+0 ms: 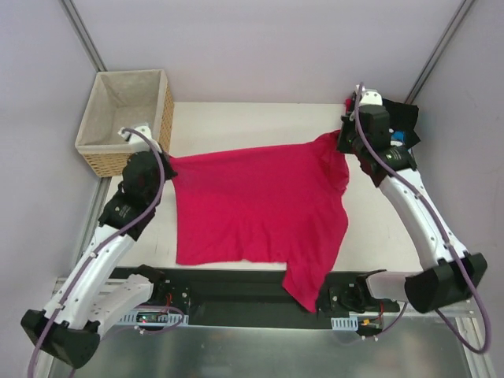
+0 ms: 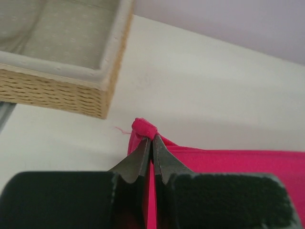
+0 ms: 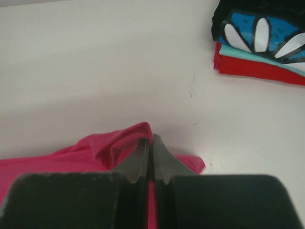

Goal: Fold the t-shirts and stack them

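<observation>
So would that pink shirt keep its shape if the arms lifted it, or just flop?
Probably flop: the pink shirt bunches into soft wrinkles where the left fingers and right fingers pinch it. Its near corner already droops over the table edge, so it likely sags between grips. It looks thin, presumably light.

A white desk (image 1: 260,118) stands inside pale lavender walls (image 1: 260,47), with grey metal struts (image 1: 84,35) rising behind its far corners. A wicker basket (image 1: 110,163) sits on the desk's far left corner. The light is soft and even.

Top cam looks down from high behind; wrist cams sit close, low, facing forward; all share pink shirt (image 1: 252,205).
</observation>
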Robot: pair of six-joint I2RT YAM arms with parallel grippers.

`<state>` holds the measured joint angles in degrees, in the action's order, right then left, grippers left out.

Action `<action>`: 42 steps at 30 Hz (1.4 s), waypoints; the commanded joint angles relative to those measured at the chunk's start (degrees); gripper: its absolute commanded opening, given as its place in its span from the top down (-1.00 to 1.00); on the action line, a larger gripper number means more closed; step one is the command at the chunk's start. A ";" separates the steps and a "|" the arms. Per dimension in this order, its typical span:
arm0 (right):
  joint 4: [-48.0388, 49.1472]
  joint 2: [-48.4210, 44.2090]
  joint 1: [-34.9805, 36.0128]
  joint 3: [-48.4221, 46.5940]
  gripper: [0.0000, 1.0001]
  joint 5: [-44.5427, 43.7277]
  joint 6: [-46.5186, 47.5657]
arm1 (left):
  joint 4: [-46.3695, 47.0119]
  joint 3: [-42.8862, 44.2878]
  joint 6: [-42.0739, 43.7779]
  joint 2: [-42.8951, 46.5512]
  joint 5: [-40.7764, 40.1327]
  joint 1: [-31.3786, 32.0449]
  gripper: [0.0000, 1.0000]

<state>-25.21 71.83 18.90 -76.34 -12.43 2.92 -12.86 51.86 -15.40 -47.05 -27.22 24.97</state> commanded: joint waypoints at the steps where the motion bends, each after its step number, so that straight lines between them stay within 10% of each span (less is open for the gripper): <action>1: 7.37 8.28 -2.98 -7.24 0.99 4.77 -2.66 | 10.75 2.37 -4.03 -5.14 2.26 -12.47 1.00; 8: 10.27 7.73 -3.34 -12.43 0.99 11.90 -1.78 | 10.93 14.39 -2.79 -12.19 10.24 -17.76 1.00; 22: 5.53 -29.46 -2.72 -19.19 0.99 27.43 1.13 | 8.82 27.41 -6.04 13.02 50.49 -17.68 1.00; 34: 5.00 -36.76 -3.34 -27.56 0.99 38.09 -7.05 | 1.79 40.69 -7.72 22.08 54.56 -17.68 1.00; 42: 0.77 -26.50 -3.43 -15.27 0.99 24.22 -5.03 | 1.17 24.63 -6.93 18.05 48.50 -17.68 1.00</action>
<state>-22.44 36.21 15.81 -99.66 20.32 -2.31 -9.41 85.36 -22.06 -23.75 24.77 7.77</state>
